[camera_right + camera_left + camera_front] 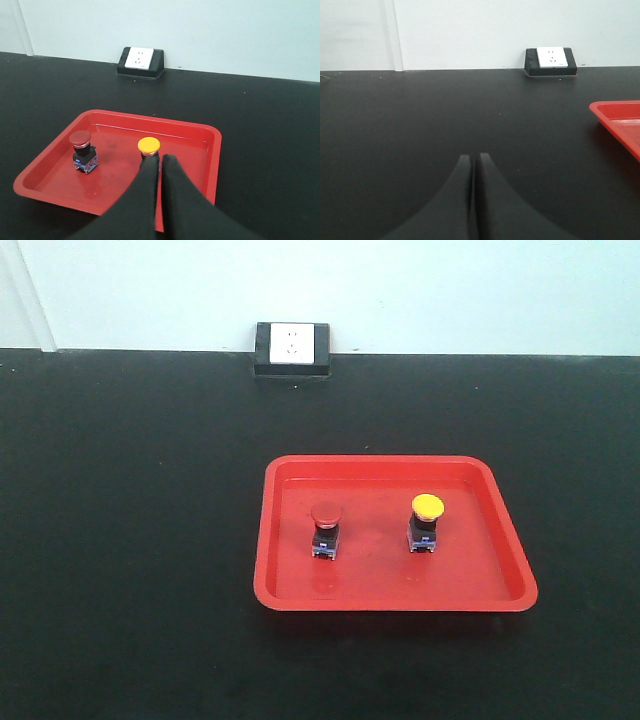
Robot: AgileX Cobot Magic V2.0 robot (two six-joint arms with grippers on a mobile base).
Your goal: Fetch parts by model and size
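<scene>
Two push-button parts stand upright in a red tray. The red-capped part is on the left, the yellow-capped part on the right. In the right wrist view the red-capped part sits at the tray's left and the yellow-capped part is just beyond my right gripper, which is shut and empty above the tray. My left gripper is shut and empty over the bare black table, left of the tray's corner. Neither gripper shows in the front view.
A black wall-side socket box with a white face sits at the table's far edge against the pale wall, also as the socket box and the socket box. The black table stretches around the tray.
</scene>
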